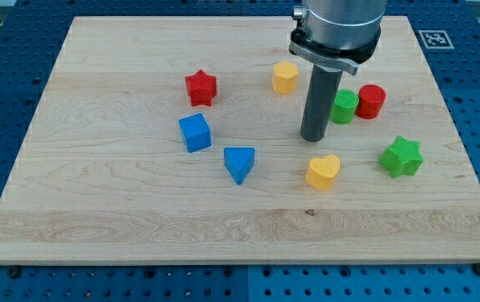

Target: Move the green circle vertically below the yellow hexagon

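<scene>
Beside green circle (345, 106), my tip (312, 137), no legible writing

the green circle (344, 106) lies flat, touching the red cylinder beside it, apparently partly hidden; the yellow hexagon (285, 76) sits upper-left of it.

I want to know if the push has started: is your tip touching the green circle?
Cannot tell. In the camera view my tip sits just left of the green circle, whose left edge the rod overlaps, hiding any gap or contact.
</scene>
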